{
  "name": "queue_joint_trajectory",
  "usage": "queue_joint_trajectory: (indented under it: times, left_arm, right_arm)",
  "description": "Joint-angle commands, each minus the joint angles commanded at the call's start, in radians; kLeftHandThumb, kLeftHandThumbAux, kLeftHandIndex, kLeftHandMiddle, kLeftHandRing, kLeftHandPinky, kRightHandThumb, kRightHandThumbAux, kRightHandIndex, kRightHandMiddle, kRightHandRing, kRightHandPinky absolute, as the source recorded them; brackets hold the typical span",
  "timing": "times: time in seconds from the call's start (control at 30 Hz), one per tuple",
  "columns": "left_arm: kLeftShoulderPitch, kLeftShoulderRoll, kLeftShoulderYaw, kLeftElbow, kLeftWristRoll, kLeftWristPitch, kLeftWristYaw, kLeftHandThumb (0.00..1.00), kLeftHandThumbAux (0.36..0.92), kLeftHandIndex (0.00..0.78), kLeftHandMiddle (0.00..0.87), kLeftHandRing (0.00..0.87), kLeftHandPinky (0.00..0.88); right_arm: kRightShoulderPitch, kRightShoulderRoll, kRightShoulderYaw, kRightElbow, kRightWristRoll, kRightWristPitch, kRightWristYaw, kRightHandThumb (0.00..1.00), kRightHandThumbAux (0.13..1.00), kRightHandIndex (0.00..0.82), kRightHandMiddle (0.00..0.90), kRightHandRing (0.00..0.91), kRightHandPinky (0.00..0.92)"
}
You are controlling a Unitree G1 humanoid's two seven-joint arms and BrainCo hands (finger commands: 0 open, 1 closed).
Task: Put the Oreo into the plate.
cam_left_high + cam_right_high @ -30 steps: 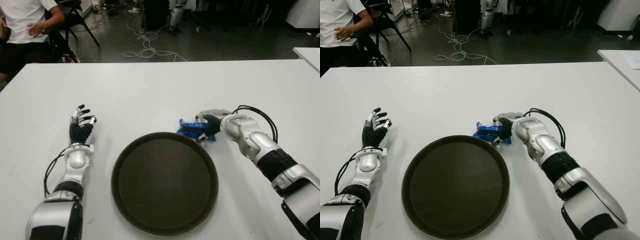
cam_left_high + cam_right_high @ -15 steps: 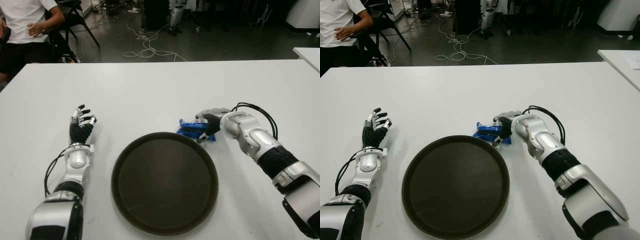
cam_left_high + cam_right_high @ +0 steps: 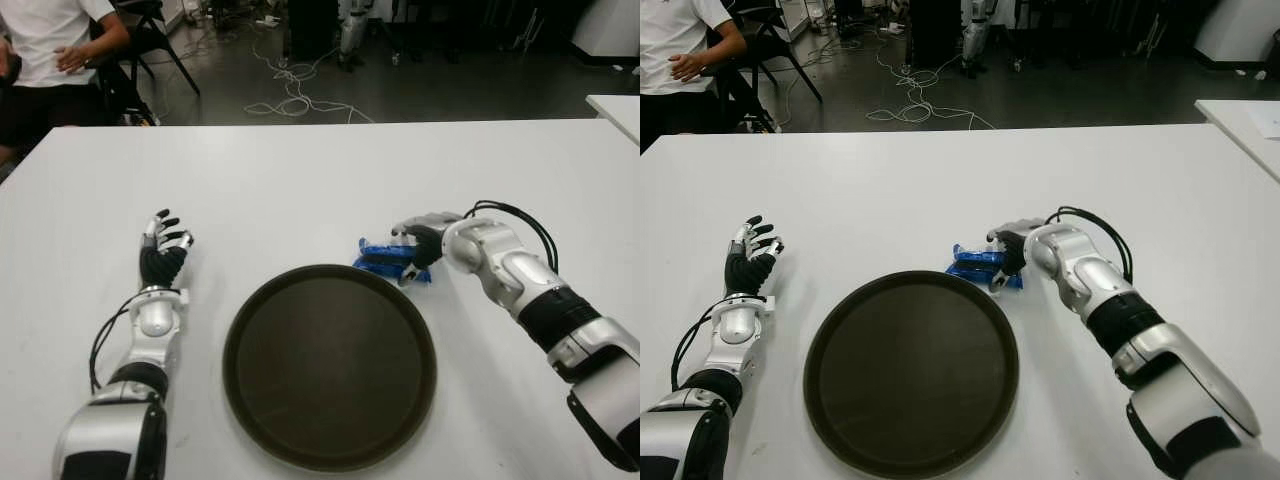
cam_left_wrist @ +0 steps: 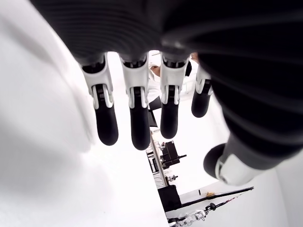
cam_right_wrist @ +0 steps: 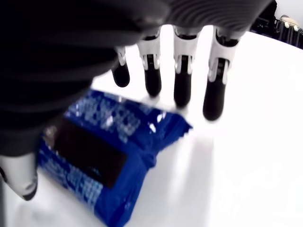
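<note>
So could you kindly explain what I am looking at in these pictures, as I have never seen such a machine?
It is a humanoid robot at a white table. Two pictures come from cameras in its head, two from cameras on its wrists. On the table lie a dark round plate and a blue Oreo packet, just beyond the plate's far rim. The right hand is over the packet with fingers extended, not gripping it. The left hand shows open to the plate's left. A person sits behind.

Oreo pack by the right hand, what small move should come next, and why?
Probably curl the right hand shut on the Oreo pack: its fingers are extended over the pack with no grasp, and the pack lies on the table just outside the plate.
</note>
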Motion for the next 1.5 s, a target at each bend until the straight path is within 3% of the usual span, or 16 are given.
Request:
queue_joint_trajectory:
  times: [0.07,0.23,0.33,0.53,0.77,0.97,1.37,1.5]
  left_arm:
    - [0.0,0.0,0.0,0.0,0.001,0.0,0.001,0.285,0.645,0.15,0.223,0.252,0.287]
    - [0.001,0.001,-0.002,0.0,0.004,-0.005,0.002,0.29,0.64,0.151,0.234,0.264,0.298]
    - [0.001,0.001,-0.003,-0.001,0.004,-0.011,0.0,0.3,0.64,0.152,0.233,0.265,0.297]
    - [0.002,-0.001,-0.003,-0.005,0.002,-0.02,-0.006,0.307,0.645,0.153,0.238,0.268,0.3]
    - [0.002,-0.002,-0.005,-0.007,0.005,-0.025,-0.002,0.313,0.649,0.161,0.247,0.277,0.311]
    - [0.003,-0.004,-0.008,-0.01,0.007,-0.029,0.005,0.321,0.653,0.17,0.255,0.285,0.32]
    - [0.004,-0.004,-0.009,-0.012,0.007,-0.028,0.014,0.3,0.644,0.163,0.244,0.277,0.306]
    - [0.004,-0.006,-0.009,-0.013,0.005,-0.025,0.015,0.292,0.65,0.164,0.241,0.274,0.299]
  right_arm:
    - [-0.001,0.001,0.0,0.003,0.001,-0.002,-0.001,0.0,0.598,0.001,0.335,0.55,0.537]
    - [0.001,0.011,-0.003,0.02,0.006,-0.013,-0.017,0.0,0.622,0.0,0.492,0.698,0.666]
    - [0.002,0.016,-0.006,0.027,0.008,-0.018,-0.024,0.0,0.62,0.0,0.533,0.735,0.703]
    - [0.003,0.029,-0.007,0.042,0.007,-0.016,-0.037,0.0,0.596,0.0,0.593,0.767,0.751]
    - [0.009,0.037,-0.011,0.051,0.011,-0.022,-0.068,0.0,0.601,0.0,0.605,0.779,0.781]
    - [0.008,0.045,-0.009,0.056,0.008,-0.011,-0.074,0.0,0.604,0.0,0.463,0.752,0.733]
    - [0.015,0.052,-0.008,0.054,0.008,-0.009,-0.098,0.0,0.614,0.0,0.549,0.775,0.762]
    - [0.014,0.055,-0.008,0.054,0.009,-0.005,-0.099,0.0,0.598,0.0,0.353,0.672,0.649]
